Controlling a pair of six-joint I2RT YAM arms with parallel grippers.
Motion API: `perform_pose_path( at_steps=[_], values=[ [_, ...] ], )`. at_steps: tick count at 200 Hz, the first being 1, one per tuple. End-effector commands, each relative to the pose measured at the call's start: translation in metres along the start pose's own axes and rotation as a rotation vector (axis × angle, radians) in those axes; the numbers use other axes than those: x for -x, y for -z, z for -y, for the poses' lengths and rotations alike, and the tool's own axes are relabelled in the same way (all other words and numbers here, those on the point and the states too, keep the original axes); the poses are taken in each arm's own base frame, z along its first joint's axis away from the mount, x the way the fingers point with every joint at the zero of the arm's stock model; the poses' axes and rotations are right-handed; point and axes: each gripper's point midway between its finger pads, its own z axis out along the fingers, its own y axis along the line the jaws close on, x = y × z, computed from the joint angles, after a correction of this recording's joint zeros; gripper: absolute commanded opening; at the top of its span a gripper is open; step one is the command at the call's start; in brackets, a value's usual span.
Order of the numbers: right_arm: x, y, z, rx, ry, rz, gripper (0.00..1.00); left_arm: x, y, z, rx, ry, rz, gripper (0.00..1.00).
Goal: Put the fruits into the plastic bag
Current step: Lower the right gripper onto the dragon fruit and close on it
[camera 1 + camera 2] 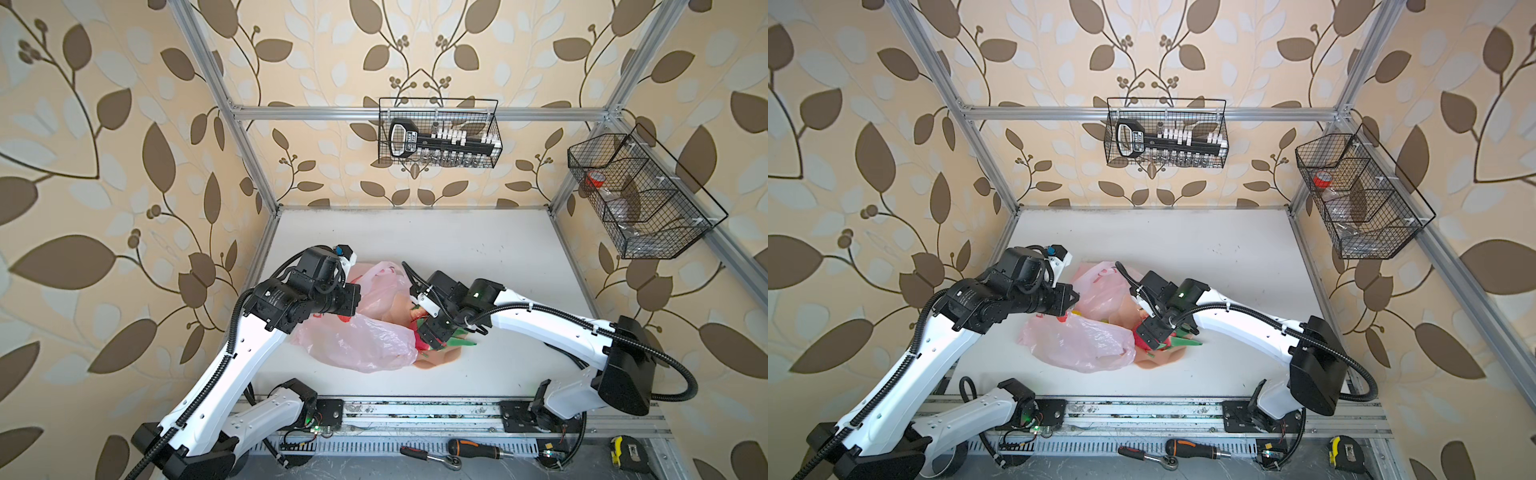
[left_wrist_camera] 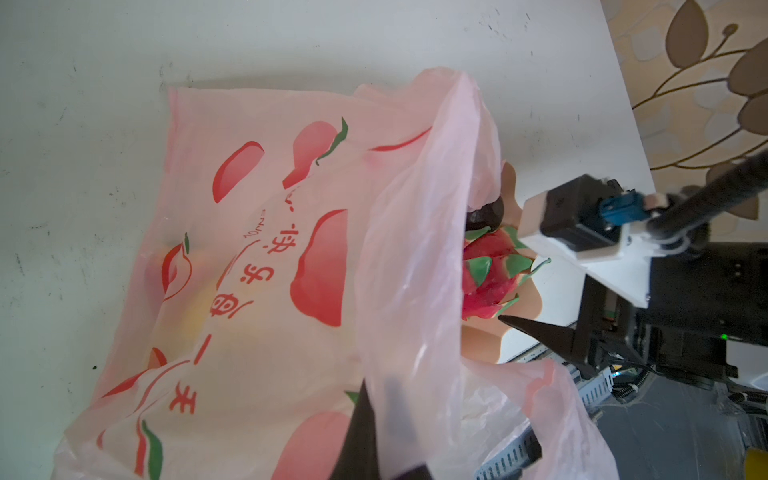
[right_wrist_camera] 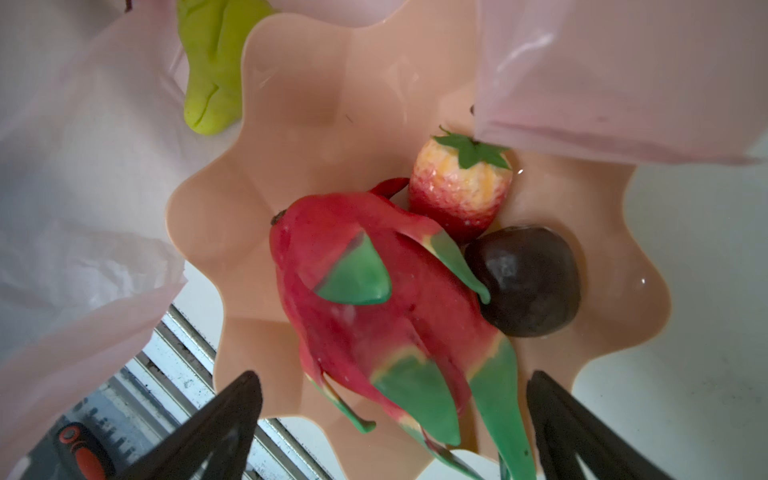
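The pink plastic bag lies crumpled on the white table, and a yellowish shape shows through it. My left gripper is shut on the bag's rim and holds the mouth up. Beside the mouth, a peach scalloped plate carries a dragon fruit, a strawberry and a dark plum. A long yellow-green fruit lies at the plate's edge, inside the bag's folds. My right gripper hangs open just above the dragon fruit, with one finger on each side of it.
A metal rail runs along the table's front. Past it lie a screwdriver, a ratchet and a tape measure. Wire baskets hang on the back wall and the right frame.
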Motion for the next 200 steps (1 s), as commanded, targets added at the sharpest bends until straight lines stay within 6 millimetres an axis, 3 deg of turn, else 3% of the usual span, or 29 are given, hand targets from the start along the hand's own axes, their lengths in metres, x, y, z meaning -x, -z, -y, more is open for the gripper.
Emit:
perform_pose_path(
  at_steps=[1,100,167,200],
  values=[
    [0.007,-0.004,-0.004,-0.015,0.096,-0.013,1.00,0.004,0.010,0.003,-0.017,-0.021,0.024,0.00],
    [-0.001,-0.045,-0.006,-0.075,0.159,-0.086,1.00,0.005,0.012,0.003,-0.014,-0.020,0.025,0.00],
    [-0.010,-0.058,-0.015,-0.059,0.158,-0.086,0.92,0.006,0.012,0.004,-0.017,-0.019,0.025,0.00],
    [-0.016,-0.057,-0.016,-0.053,0.158,-0.092,0.96,0.006,0.013,0.005,-0.019,-0.020,0.026,0.00]
  ],
)
